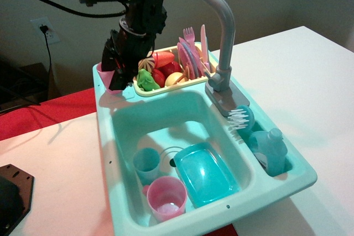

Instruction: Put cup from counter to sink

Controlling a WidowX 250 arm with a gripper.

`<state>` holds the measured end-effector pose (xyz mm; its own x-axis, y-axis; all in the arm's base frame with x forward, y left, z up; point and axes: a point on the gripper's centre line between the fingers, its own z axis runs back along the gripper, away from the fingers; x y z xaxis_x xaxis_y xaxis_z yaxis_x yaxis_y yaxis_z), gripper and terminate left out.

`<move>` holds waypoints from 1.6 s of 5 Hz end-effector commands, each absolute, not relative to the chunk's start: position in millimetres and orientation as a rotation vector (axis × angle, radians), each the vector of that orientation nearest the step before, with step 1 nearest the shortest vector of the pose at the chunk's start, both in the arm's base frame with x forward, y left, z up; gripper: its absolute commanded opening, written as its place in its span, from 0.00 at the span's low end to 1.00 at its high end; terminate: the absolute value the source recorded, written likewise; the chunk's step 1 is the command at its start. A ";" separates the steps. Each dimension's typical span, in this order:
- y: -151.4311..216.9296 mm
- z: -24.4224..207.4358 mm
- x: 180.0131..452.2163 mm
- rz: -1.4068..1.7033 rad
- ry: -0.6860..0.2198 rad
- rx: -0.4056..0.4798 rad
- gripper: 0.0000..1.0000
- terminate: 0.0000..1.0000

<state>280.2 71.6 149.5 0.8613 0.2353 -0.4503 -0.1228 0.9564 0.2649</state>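
The small pink tumbler (103, 75) stands on the ribbed teal counter ledge (106, 100) at the back left corner of the toy sink unit. My black gripper (117, 77) has come down tilted over it and covers most of it; only a pink sliver shows at its left side. I cannot tell whether the fingers are closed on the cup. The deep teal sink basin (166, 120) lies in front of and below the ledge.
In the basin are a small blue cup (146, 161), a wider pink mug (166, 197) and a teal dish (206, 172). A yellow dish rack (166, 89) with toy food and plates sits right of the gripper. The grey faucet (221, 31) rises behind the basin.
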 end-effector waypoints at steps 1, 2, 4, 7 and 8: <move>74.8 152.1 279.3 0.216 0.444 0.260 0.00 0.00; 74.3 152.5 278.8 0.217 0.433 0.267 0.00 0.00; 51.5 162.1 293.6 0.161 0.383 0.260 0.00 0.00; -9.7 186.4 328.3 0.054 0.307 0.214 0.00 0.00; -29.4 174.5 339.4 0.033 0.314 0.183 0.00 0.00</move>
<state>345.5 -39.7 149.0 0.9285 0.0414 -0.3689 0.0316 0.9814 0.1896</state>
